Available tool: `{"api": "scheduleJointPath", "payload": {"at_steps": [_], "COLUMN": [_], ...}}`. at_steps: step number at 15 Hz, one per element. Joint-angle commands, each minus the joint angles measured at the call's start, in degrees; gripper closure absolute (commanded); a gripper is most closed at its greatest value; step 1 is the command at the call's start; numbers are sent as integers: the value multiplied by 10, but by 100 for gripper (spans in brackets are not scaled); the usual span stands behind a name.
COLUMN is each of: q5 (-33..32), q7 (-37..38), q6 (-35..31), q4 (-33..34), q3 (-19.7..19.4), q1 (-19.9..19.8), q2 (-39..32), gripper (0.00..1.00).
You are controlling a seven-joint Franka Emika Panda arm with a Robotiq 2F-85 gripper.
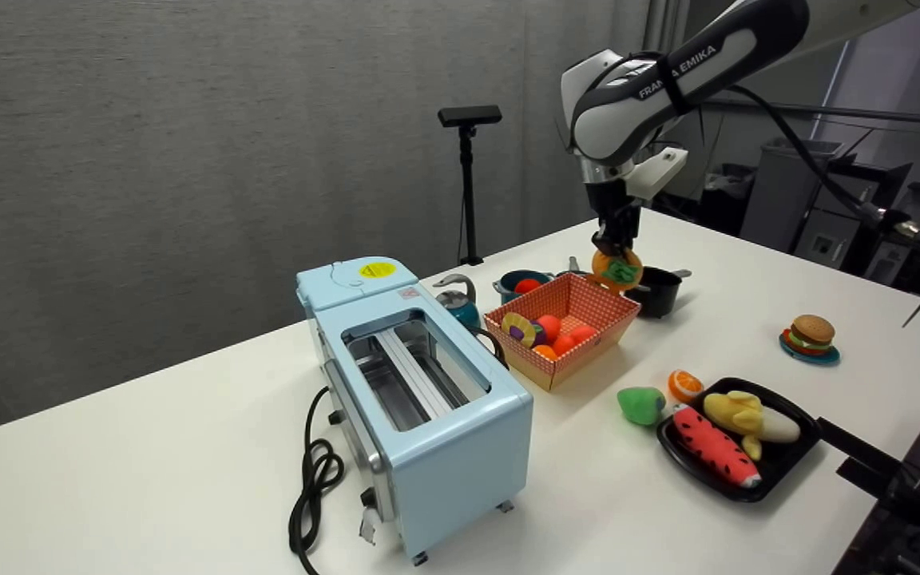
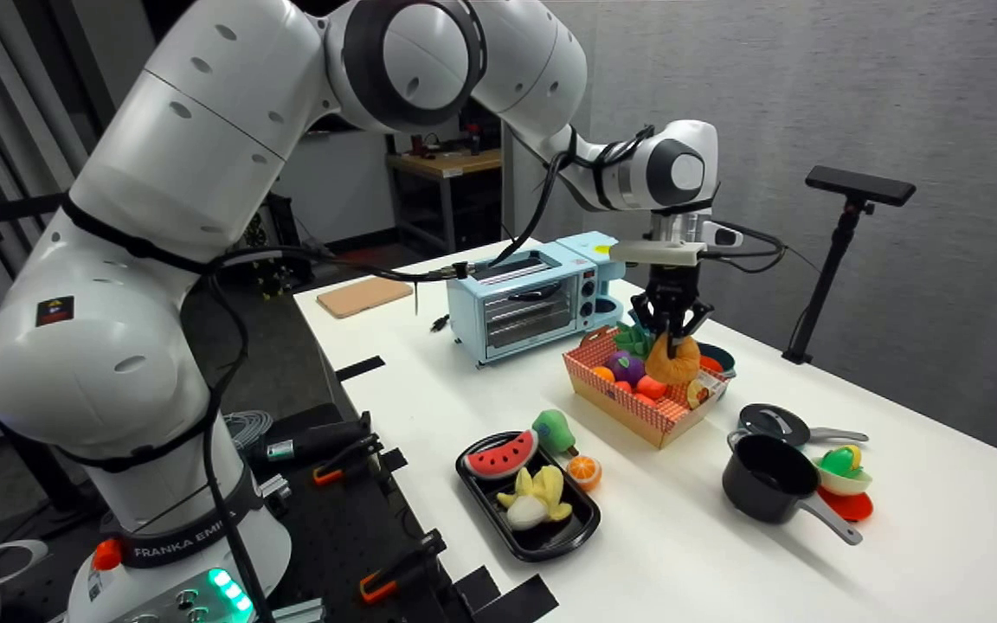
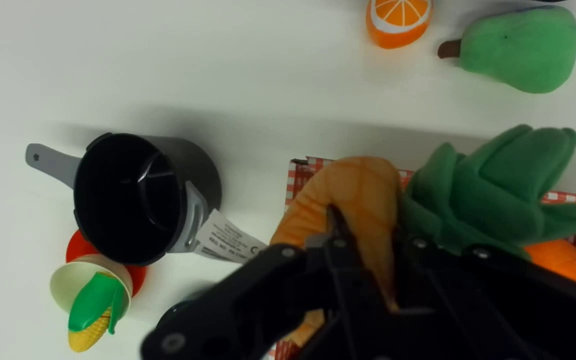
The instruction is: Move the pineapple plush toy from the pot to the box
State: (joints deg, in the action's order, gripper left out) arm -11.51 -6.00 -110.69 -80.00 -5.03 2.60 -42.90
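My gripper (image 1: 615,239) is shut on the pineapple plush toy (image 1: 606,271), pinching its yellow-orange body. In the wrist view the body (image 3: 363,185) bulges between the fingers (image 3: 367,220) and the green leaves point right. The toy hangs over the end of the box (image 1: 588,359) nearest the pot; whether it touches the rim or contents is unclear. The box, with red checked lining (image 2: 620,417), holds several toys. The dark pot (image 2: 771,476) stands on the table beside the box. Its inside looks empty in the wrist view (image 3: 128,195).
A light-blue toaster oven (image 1: 460,447) stands beside the box. A black tray (image 2: 542,545) holds watermelon and banana toys, with a green pear (image 1: 641,405) and an orange (image 1: 684,385) near it. A blue pot (image 1: 512,287) and dark pan (image 2: 771,421) stand close by.
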Motion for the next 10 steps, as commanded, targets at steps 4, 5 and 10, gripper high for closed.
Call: {"api": "scheduleJointPath", "payload": {"at_steps": [4, 5, 10], "q5": [-26, -26, -25], "q7": [12, 12, 11], "q6": [27, 28, 31], "q4": [18, 20, 21], "q3": [7, 7, 8], "q1": [16, 18, 22], "q2": [-7, -8, -9], "gripper": [96, 96, 96]}}
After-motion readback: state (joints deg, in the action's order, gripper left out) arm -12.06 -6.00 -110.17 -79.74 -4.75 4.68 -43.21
